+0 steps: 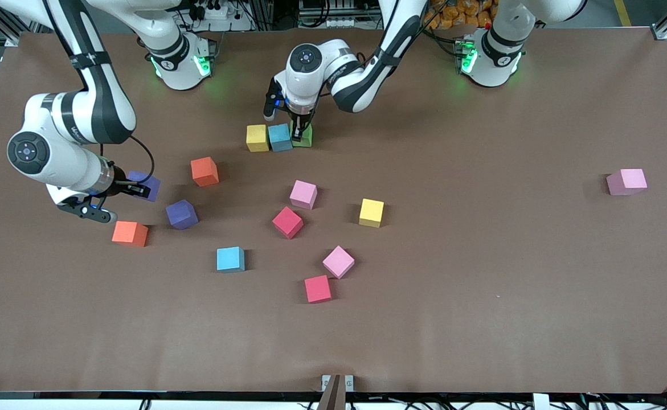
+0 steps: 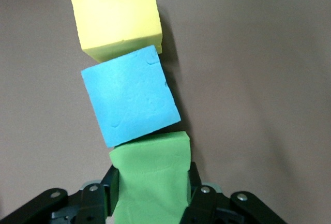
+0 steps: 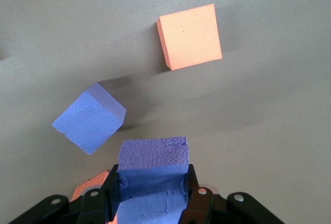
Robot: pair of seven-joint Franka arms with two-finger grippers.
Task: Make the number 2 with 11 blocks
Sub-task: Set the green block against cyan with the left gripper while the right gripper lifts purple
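Brown paper covers our table (image 1: 481,319), strewn with matte foam cubes. Over its right-arm end, our right gripper (image 1: 134,189) pinches a purple cube (image 3: 152,154). Farthest from the camera, a yellow (image 1: 257,138), blue (image 1: 279,136), green (image 1: 303,136) row runs end to end; our left gripper (image 1: 299,132) clamps the green.

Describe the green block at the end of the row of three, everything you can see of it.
The green block is a small matte foam cube with a faintly dented top. It sits on the brown table as the last of a row with a blue block and a yellow block, at the end toward the left arm. One corner of the skewed blue block touches it. The left gripper is shut on it, one finger on each side.
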